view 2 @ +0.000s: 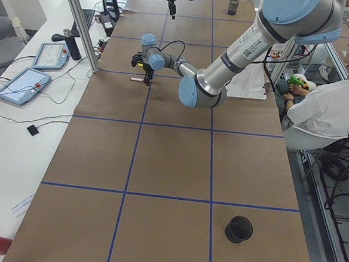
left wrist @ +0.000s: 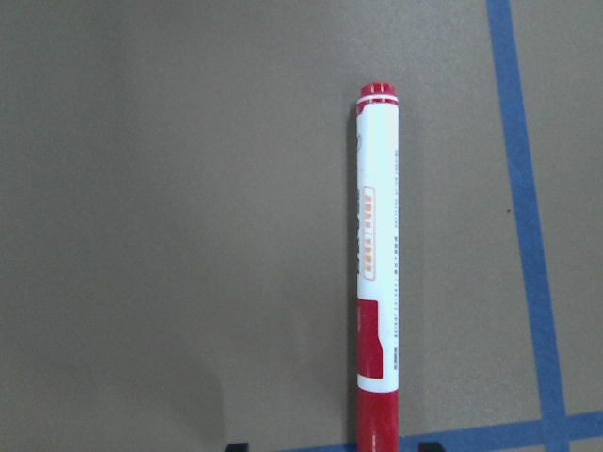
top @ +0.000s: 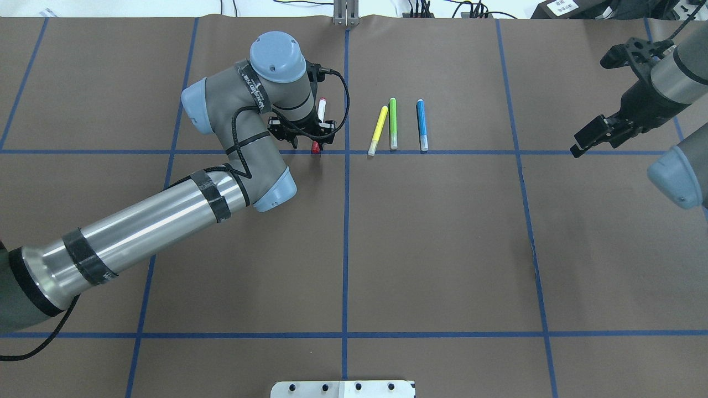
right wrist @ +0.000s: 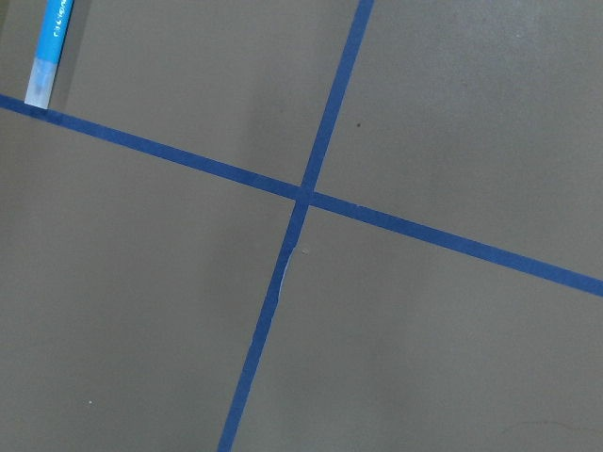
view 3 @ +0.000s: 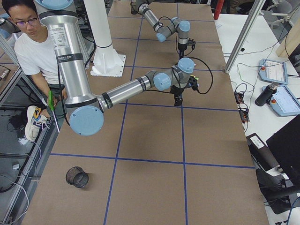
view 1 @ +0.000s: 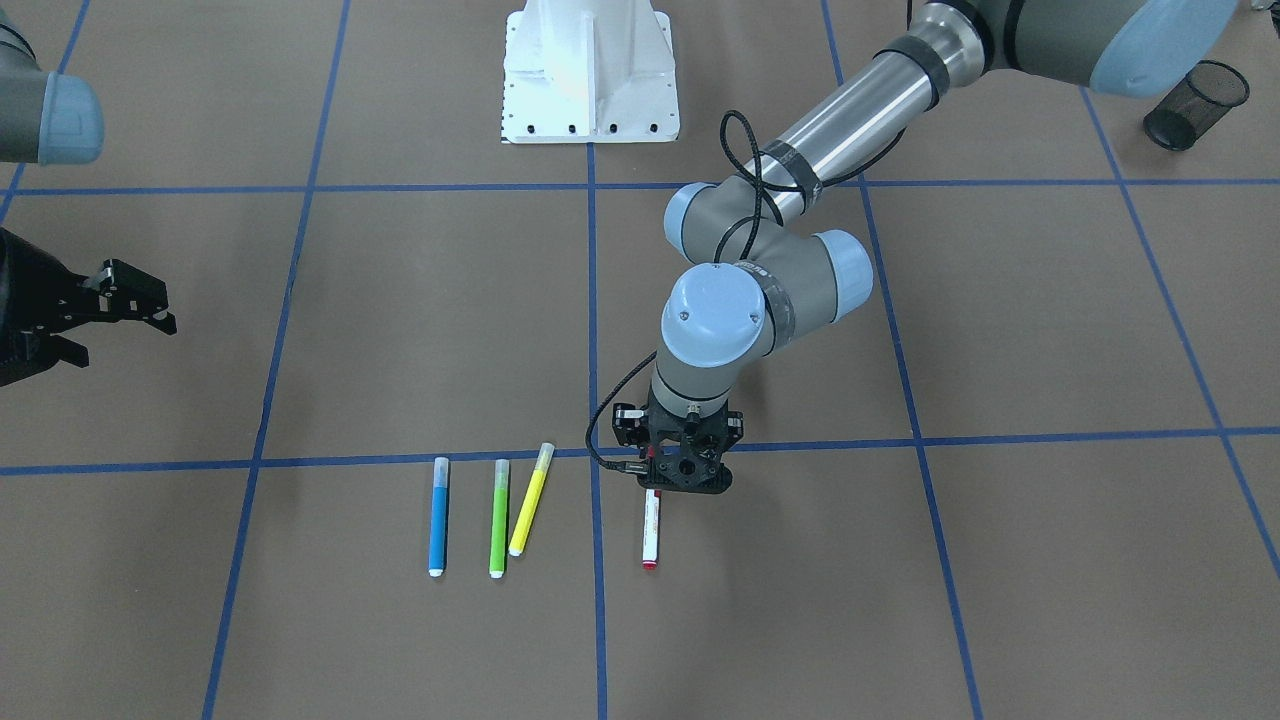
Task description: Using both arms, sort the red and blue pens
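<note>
red marker (left wrist: pixel 377 245) lies flat, its cap between the parted jaws of left gripper (top: pixel 310 141), not clamped; right gripper (view 1: pixel 120 335) jaws also apart, well away from blue highlighter (view 1: pixel 438 516).

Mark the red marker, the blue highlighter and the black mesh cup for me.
red marker (view 1: pixel 651 528): exterior front-facing view, on the white barrel.
blue highlighter (view 1: pixel 439 520): exterior front-facing view, middle of the blue body.
black mesh cup (view 1: pixel 1205 95): exterior front-facing view, on its mesh wall.
</note>
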Available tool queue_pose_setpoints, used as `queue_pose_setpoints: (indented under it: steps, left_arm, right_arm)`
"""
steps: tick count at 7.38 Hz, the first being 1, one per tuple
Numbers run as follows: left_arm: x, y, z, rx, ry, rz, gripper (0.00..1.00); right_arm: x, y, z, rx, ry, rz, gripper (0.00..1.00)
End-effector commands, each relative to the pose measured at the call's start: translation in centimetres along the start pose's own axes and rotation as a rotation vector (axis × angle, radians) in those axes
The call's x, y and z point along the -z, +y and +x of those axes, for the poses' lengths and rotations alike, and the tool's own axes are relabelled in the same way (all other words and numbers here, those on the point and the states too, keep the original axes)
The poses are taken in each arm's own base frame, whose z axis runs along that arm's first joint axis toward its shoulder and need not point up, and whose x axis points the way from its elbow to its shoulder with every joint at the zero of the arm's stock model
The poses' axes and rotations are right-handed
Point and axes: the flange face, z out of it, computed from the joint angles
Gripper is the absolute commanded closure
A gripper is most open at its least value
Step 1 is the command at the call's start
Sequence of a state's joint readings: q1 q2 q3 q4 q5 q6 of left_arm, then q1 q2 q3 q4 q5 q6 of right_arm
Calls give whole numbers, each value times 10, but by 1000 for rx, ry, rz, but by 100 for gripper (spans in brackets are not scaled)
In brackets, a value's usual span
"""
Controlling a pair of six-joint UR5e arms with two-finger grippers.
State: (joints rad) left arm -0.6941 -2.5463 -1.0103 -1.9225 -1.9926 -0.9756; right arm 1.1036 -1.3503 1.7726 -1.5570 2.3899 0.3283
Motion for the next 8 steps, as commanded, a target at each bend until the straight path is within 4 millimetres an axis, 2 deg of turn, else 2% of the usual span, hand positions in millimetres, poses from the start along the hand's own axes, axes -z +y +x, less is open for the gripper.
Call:
queue_pose_setpoints:
  steps: [1,2,4,5,7,8]
  left_arm:
    - [-2,-1,4,-4,-3,13,75]
    - [-2,-1,4,-6,-1,13,100]
    - [-1,-1,4,-4,-1,13,100]
    - [11,-2,11,47,19,28,100]
    - [47,-4,25,130,78,64,100]
    - [57,-1,24,163,88,63,100]
  right_arm:
    - [-2,0,0,0,3,-2,0]
    - [-2,0,0,1,3,-3,0]
    - [-7,0,2,-4,4,-11,0]
    - [-8,-1,1,-2,4,-14,0]
    - [-9,-3,-4,0,7,-12,0]
    - [-14,-9,-16,-35,3,-17,0]
